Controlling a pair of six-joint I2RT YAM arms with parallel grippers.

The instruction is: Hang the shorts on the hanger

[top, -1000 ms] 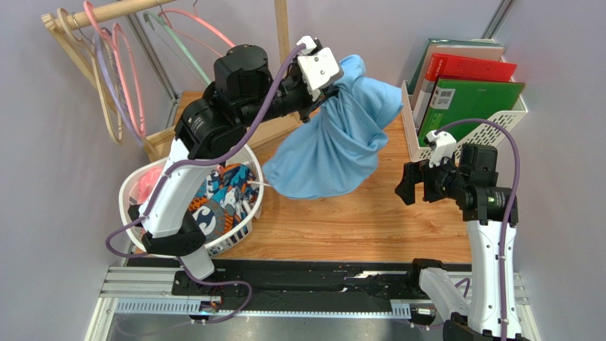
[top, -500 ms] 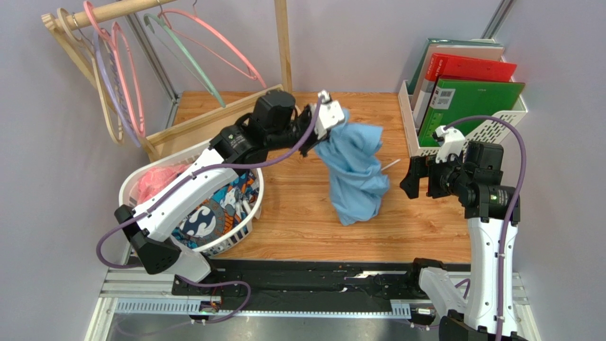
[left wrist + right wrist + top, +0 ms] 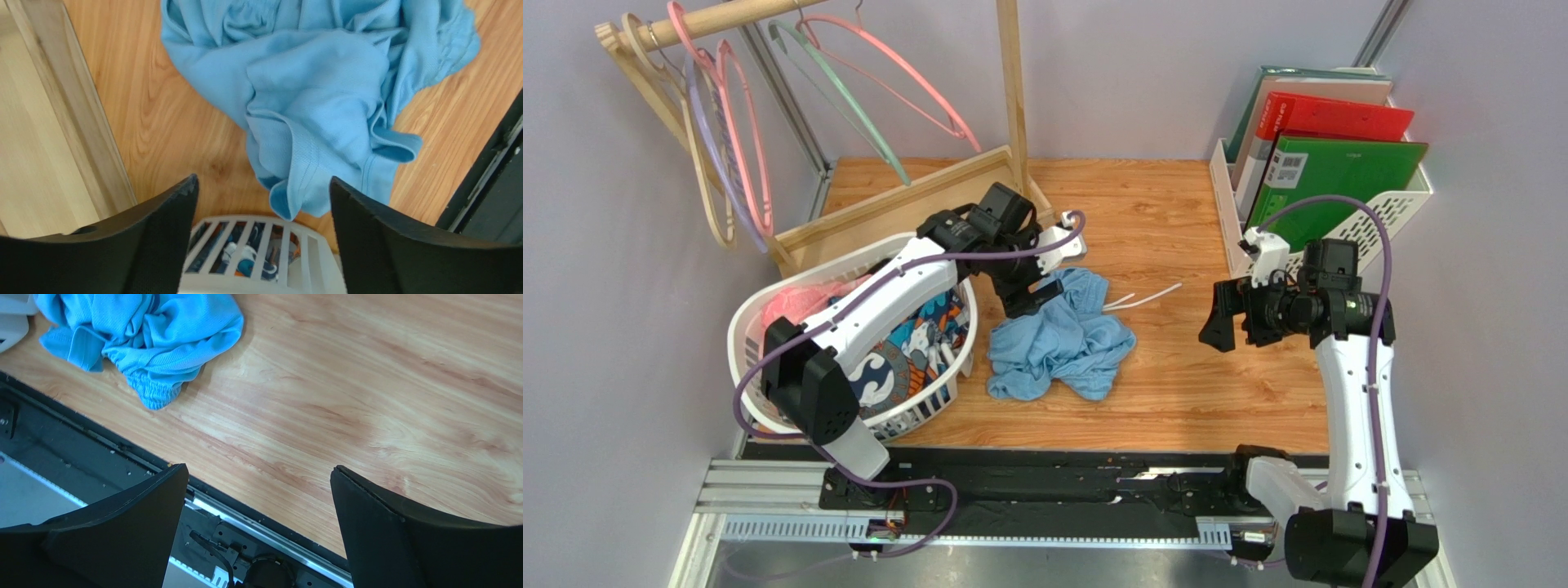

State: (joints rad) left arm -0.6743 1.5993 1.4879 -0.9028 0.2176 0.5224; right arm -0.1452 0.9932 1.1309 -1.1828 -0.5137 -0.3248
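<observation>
The shorts [image 3: 1063, 341] lie crumpled on the wooden table [image 3: 1173, 386], a little left of the middle of the top view, just beside the white basket [image 3: 916, 410]. The left gripper [image 3: 263, 182] hangs over them, wide open and holding nothing. The right gripper [image 3: 259, 470], at the right, is also wide open and empty. The fabric looks light, soft and floppy, so it will probably sag when lifted. The gathered waistband [image 3: 153, 392] seems the firmest place to grasp. The hanger [image 3: 940, 96] hangs at the upper left.

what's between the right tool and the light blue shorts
Only bare wooden tabletop between the right tool and the light blue fabric shorts, seen in top and right wrist views.
</observation>
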